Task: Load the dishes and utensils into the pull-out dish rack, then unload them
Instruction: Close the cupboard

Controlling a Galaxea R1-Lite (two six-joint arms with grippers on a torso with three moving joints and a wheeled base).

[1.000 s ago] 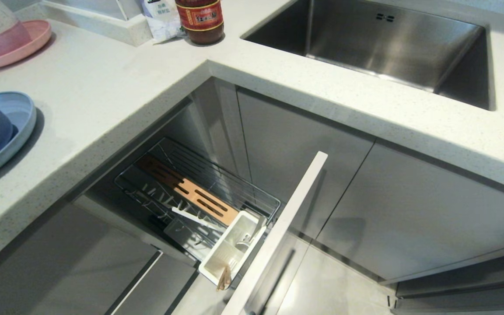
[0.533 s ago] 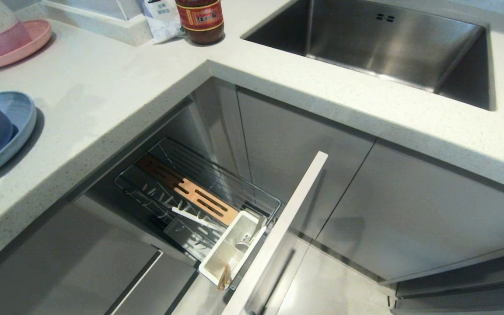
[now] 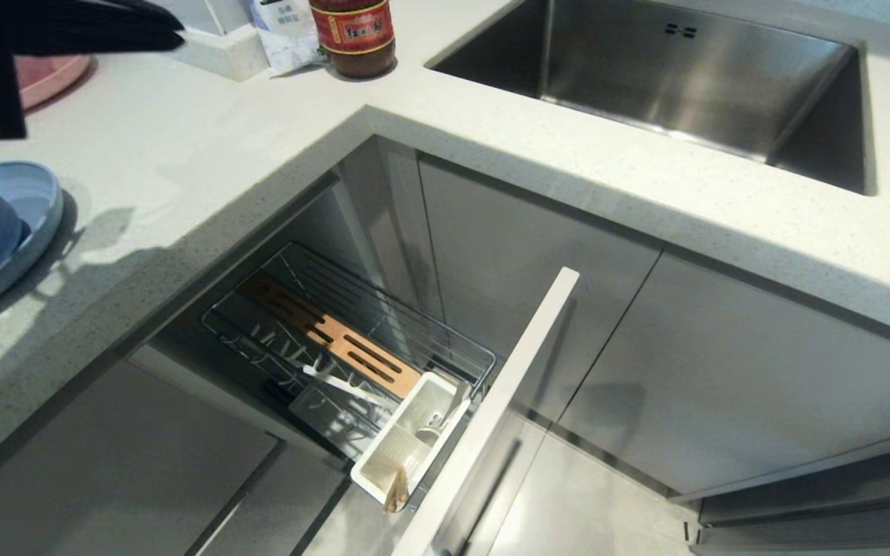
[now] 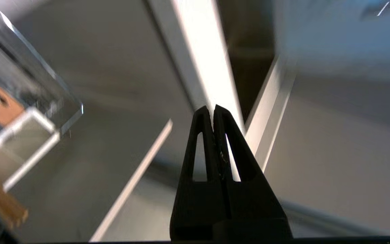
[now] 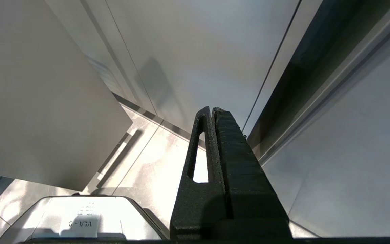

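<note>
Left tool (image 4: 213, 109) just swung in above worktop (image 3: 205, 177), closed, empty; likely heading for blue plate (image 3: 32, 224); right tool (image 5: 212, 110) closed, parked.

You have three printed items here.

1. Dark sauce bottle (image 3: 352, 35) at the back of the bench (image 3: 205, 162): red label with pale characters, too small for you to read.
2. White packet (image 3: 284, 31) just beside it: faint dark print, illegible.
3. Pale label (image 5: 80, 223) on a grey housing in the right wrist view: "VLA" followed by a dash and one more character (seen upside down, last character unclear).
</note>
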